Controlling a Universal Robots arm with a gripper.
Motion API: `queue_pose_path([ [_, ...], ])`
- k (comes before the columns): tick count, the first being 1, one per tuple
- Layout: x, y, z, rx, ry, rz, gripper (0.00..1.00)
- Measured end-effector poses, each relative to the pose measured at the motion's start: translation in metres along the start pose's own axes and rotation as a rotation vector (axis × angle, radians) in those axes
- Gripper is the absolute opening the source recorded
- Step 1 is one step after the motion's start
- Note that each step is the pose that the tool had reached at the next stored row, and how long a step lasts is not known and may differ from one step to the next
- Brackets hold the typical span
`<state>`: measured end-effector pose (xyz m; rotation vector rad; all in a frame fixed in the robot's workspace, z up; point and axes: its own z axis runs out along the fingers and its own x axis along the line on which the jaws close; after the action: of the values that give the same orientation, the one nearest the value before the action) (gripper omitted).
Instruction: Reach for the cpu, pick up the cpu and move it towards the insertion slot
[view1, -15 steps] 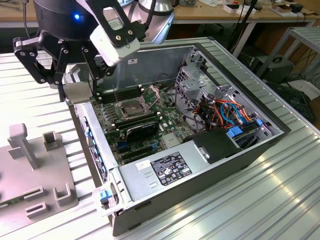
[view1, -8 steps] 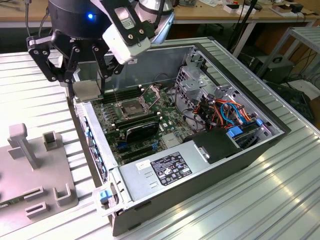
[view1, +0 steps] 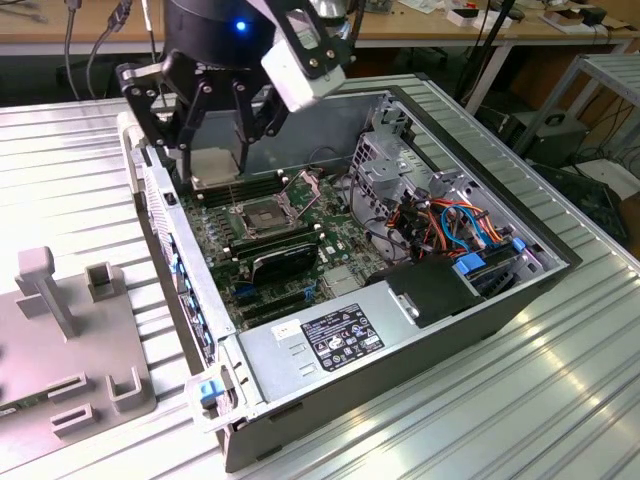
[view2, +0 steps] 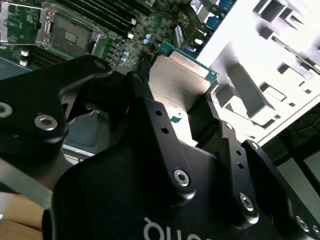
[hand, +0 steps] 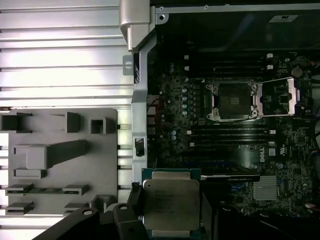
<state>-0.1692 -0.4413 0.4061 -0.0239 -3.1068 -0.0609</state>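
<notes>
Lower edge of the cpu (hand: 171, 204) cut off by the frame in the first wrist view; partly hidden behind black fingers (view2: 150, 115) in the second wrist view.

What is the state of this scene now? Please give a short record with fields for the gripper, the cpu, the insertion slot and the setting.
gripper: gripper shut on the cpu, above the open computer case
cpu: cpu held between the fingers, metal lid visible in both wrist views, not yet at the socket
insertion slot: insertion slot empty, latch plate swung open beside it
setting: motherboard inside the case; grey fixture tray lies outside it
</notes>
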Motion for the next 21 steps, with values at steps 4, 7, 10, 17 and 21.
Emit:
queue_pose_path([
  [4, -0.0165, 0.0003, -0.0002, 0.0002, 0.0001, 0.000, 0.55],
  [7, -0.0337, 0.0005, -0.0003, 0.0001, 0.0000, 0.000, 0.55],
  [10, -0.0586, 0.0009, -0.0003, 0.0001, 0.0001, 0.000, 0.55],
  [17, -0.0934, 0.0014, -0.0001, 0.0001, 0.0001, 0.000, 0.55],
  [21, -0.0966, 0.0015, -0.0001, 0.0000, 0.0000, 0.000, 0.55],
])
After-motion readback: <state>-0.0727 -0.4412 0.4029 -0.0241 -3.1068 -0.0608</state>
